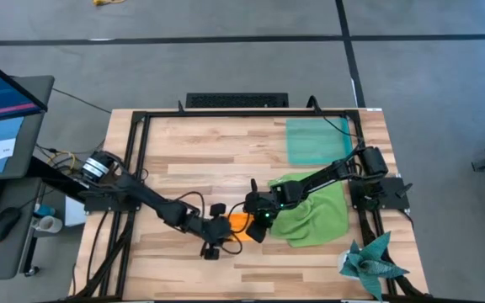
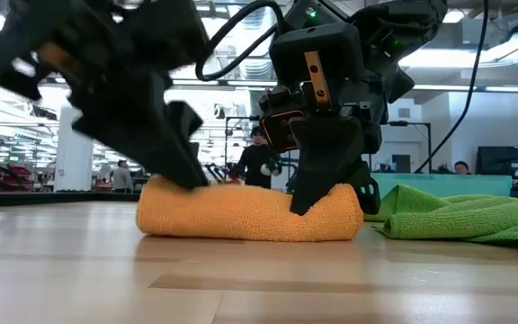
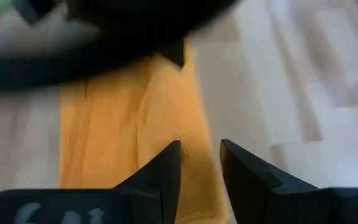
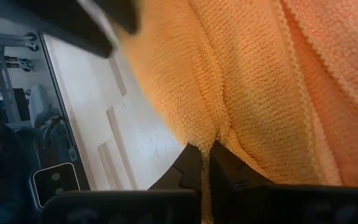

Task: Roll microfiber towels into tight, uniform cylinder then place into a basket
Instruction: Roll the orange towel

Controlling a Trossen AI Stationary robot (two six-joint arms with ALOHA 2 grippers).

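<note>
Pale wood-plank table under a bright hall with ceiling lights; rolled orange towel lying near its front edge. Left gripper slightly parted over the roll, right gripper pinched on orange towel. Green towel crumpled beside; basket well apart

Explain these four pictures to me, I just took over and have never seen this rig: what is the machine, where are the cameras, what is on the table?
Two dark robot arms work at a wooden table. One camera looks down from above, one sits at table height, one rides each wrist. The orange towel lies rolled into a log. The left gripper rests on one end, jaws slightly apart. The right gripper pinches a fold of it, jaws shut. The green towel lies crumpled beside it, the teal basket beyond.
</note>
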